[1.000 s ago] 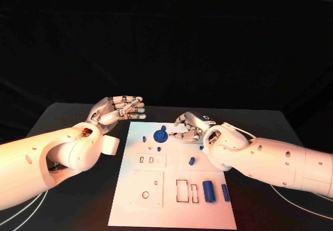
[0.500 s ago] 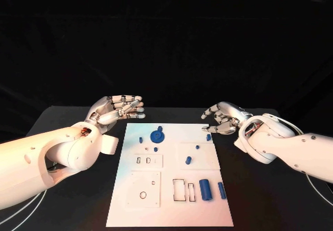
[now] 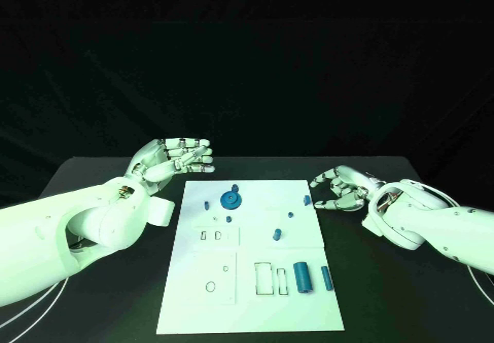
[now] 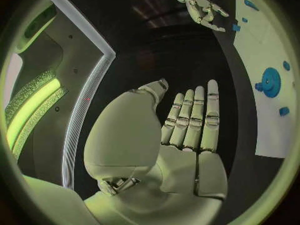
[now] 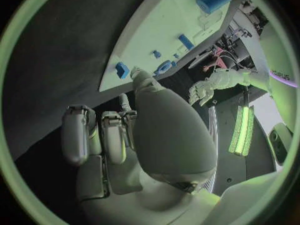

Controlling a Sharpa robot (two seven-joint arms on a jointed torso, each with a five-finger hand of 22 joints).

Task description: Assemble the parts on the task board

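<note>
Task board: white flat task board on black counter, blue round gear on it.
Left robot hand: fingers nearly straight, holding nothing.
Right robot hand: curled, nothing held.

The right robot hand is just off the right edge of the task board. The tiny blue parts near that robot hand are too small to tell apart.
</note>
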